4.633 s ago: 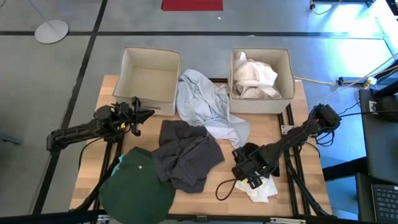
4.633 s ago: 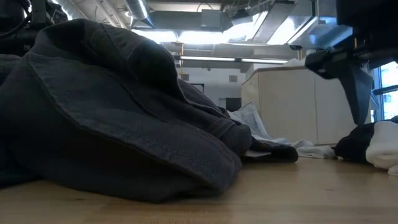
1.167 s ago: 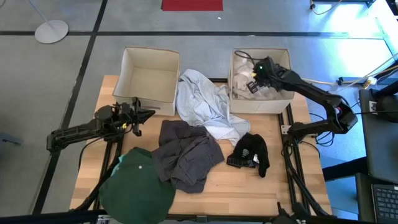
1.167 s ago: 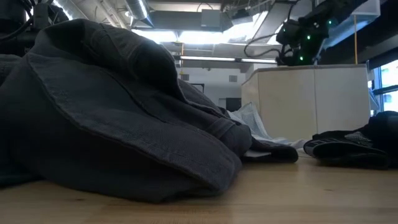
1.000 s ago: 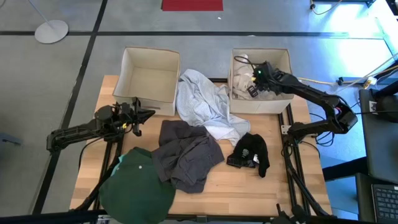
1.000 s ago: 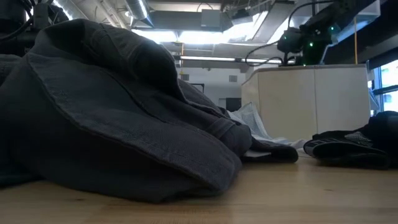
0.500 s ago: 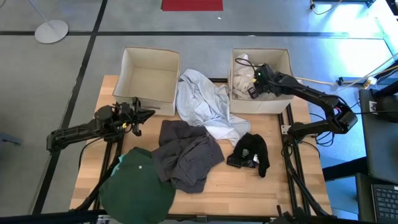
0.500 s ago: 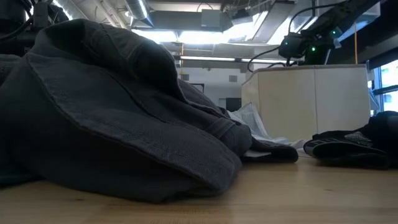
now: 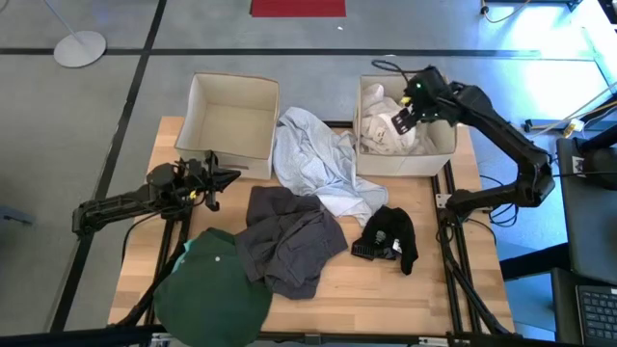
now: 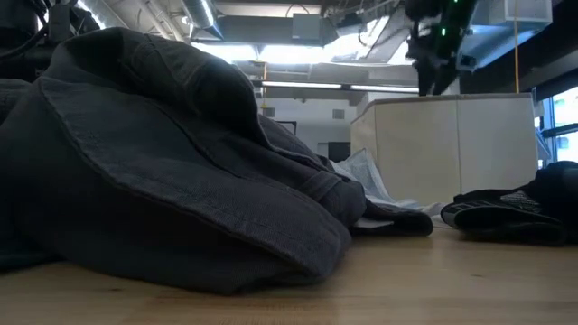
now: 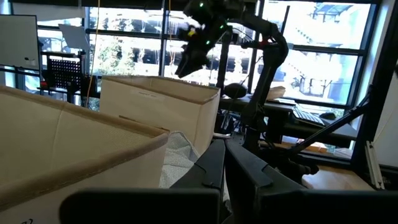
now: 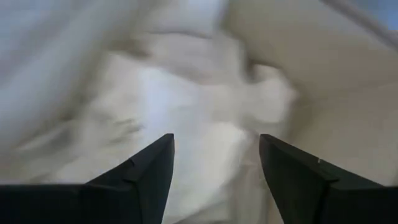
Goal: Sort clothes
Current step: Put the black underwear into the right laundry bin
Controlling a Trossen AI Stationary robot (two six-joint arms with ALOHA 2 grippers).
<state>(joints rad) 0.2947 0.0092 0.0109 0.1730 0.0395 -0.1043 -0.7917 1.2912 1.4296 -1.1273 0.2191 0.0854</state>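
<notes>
Clothes lie spread over the wooden table (image 9: 453, 289). Nearest the front edge is a dark green garment (image 9: 214, 284), which hangs partly over the table's edge. Just behind it and touching it lies a crumpled dark grey garment (image 9: 287, 241), which fills most of the low view (image 10: 163, 153). To the right of the grey one, apart from it, a small black garment (image 9: 389, 236) lies on the bare wood. Farther back, a pale grey-blue garment (image 9: 316, 159) stretches from the grey one up between two beige fabric boxes.

The left gripper (image 9: 229, 175) is held well above the table's left side, just in front of the left box (image 9: 231, 120); its fingers (image 11: 211, 165) are close together with only a thin gap, holding nothing.

At the far right, the right box (image 9: 442, 154) holds a heap of white garments (image 9: 386, 125). The right gripper (image 9: 403, 120) is above that box, over the white heap, with its fingers (image 12: 146, 171) wide apart and nothing between them. In the right wrist view the white fabric (image 12: 186, 112) shows blurred beyond the fingers, inside the box wall.
</notes>
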